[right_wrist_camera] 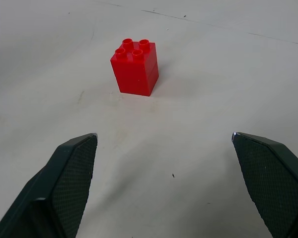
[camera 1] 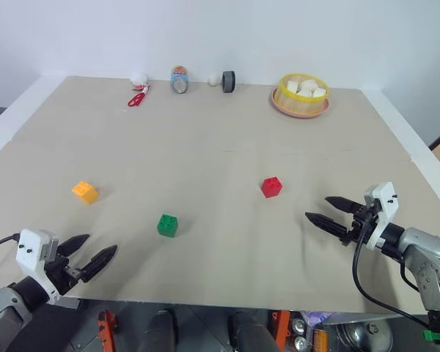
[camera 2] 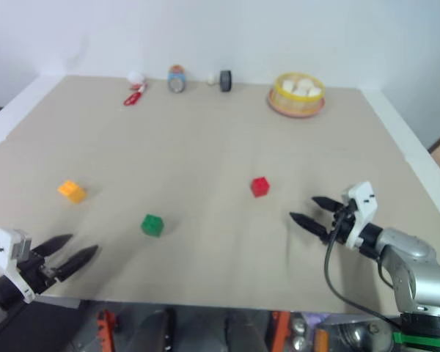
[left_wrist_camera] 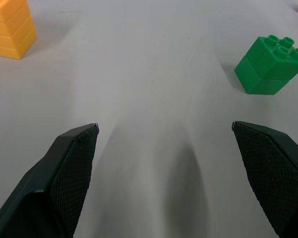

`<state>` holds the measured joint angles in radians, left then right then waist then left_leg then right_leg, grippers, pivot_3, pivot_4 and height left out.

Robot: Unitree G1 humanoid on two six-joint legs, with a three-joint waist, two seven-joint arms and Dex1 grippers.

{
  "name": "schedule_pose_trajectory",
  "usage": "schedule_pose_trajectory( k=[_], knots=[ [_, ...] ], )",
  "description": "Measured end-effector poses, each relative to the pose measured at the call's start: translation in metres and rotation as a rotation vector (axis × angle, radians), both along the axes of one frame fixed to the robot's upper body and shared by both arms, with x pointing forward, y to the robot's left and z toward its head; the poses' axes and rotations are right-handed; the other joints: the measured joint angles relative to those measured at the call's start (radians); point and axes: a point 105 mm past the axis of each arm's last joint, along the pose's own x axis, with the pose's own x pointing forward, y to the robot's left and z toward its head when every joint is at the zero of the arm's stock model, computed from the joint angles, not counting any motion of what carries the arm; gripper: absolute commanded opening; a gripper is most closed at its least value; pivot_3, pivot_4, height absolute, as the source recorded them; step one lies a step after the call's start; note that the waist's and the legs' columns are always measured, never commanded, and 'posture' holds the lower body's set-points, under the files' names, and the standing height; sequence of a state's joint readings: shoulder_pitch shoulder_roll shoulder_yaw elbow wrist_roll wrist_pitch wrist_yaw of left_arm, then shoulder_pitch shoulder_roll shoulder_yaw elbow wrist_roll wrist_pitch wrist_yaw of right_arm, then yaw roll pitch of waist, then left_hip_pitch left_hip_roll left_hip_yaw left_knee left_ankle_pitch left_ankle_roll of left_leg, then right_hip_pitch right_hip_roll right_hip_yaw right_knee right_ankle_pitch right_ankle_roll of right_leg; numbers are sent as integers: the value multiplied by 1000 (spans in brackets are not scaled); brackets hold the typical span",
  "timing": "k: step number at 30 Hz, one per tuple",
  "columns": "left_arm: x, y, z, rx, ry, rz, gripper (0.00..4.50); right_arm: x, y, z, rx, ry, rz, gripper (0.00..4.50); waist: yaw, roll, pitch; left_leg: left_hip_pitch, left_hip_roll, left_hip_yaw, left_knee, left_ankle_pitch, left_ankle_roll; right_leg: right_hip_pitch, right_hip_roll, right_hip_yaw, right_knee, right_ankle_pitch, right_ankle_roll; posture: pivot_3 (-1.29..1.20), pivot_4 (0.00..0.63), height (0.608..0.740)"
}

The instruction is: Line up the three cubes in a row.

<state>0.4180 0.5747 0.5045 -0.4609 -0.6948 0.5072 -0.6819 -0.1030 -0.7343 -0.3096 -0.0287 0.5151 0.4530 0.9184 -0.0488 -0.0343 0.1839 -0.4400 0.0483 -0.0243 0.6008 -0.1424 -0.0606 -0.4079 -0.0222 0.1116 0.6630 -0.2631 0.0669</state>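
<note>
Three studded cubes stand apart on the beige table (camera 1: 220, 139). The orange-yellow cube (camera 1: 85, 192) is at the left, the green cube (camera 1: 167, 225) nearer the front middle, the red cube (camera 1: 271, 187) right of centre. My left gripper (camera 1: 92, 251) hovers open at the front left edge, short of the green cube (left_wrist_camera: 269, 65) and the orange-yellow cube (left_wrist_camera: 9, 27). My right gripper (camera 1: 321, 209) is open at the right, pointing toward the red cube (right_wrist_camera: 135, 67), with a gap of bare table between them. Both grippers hold nothing.
Along the far edge lie red scissors (camera 1: 136, 98), a white ball (camera 1: 138, 78), a can on its side (camera 1: 180, 79), a dark tape roll (camera 1: 228, 81) and a yellow-rimmed basket (camera 1: 301, 105) of white lumps. The table's front edge runs just under my left gripper.
</note>
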Motion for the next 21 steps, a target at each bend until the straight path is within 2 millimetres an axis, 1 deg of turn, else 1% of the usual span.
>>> schedule_pose_trajectory(
  k=[3, 7, 11, 13, 14, 16, 18, 21],
  knots=[
    [1, -1, 2, -4, -15, -7, 4449, 1, 0, 1, -2, -3, -1, 4500, 0, 0, 0, 0, 0, 0, 0, 0, 0, 0, 0, 0, 0, 0, 0, 0, 150, 740],
    [8, -7, 16, -19, -92, -43, 4449, 4, 2, 7, -3, -23, 7, 4500, 0, 0, 0, 0, 0, 0, 0, 0, 0, 0, 0, 0, 0, 0, 0, 0, 150, 740],
    [10, -10, 20, -19, -119, -62, 4449, 4, 6, 4, -5, -11, 19, 4500, 0, 0, 0, 0, 0, 1, 0, 0, 0, 2, 0, 0, 0, 0, 0, 0, 150, 740],
    [12, -15, 25, -35, -139, -89, 4449, 4, 8, 2, -4, 0, 27, 4500, 0, 0, 0, -1, 0, 1, 0, 0, 0, 2, 0, 0, 0, 0, 0, 0, 150, 740],
    [17, -21, 37, -38, -182, -126, 4449, 4, 12, 6, -4, -6, 42, 4500, 0, 0, 0, -1, 0, 1, 0, 0, 0, 2, 1, 0, 0, 0, 0, 0, 150, 740],
    [20, -26, 45, -33, -205, -157, 4449, 4, 15, 9, -3, -16, 55, 4500, 1, 0, 0, -1, 0, 1, 0, 0, 1, 2, 1, 0, 0, 0, 0, 0, 150, 740],
    [27, -38, 59, -23, -236, -245, 4449, 5, 22, 15, -9, -39, 82, 4500, 1, 0, 0, -1, 0, 1, 0, 0, 1, 2, 1, 0, 0, 0, 0, 0, 150, 740],
    [35, -67, 83, 6, -306, -410, 4449, 11, 32, 20, -24, -78, 110, 4500, 1, 0, 0, 0, 0, 2, 1, 0, 1, 3, 1, 0, 0, 1, 1, 0, 150, 740]
  ],
)
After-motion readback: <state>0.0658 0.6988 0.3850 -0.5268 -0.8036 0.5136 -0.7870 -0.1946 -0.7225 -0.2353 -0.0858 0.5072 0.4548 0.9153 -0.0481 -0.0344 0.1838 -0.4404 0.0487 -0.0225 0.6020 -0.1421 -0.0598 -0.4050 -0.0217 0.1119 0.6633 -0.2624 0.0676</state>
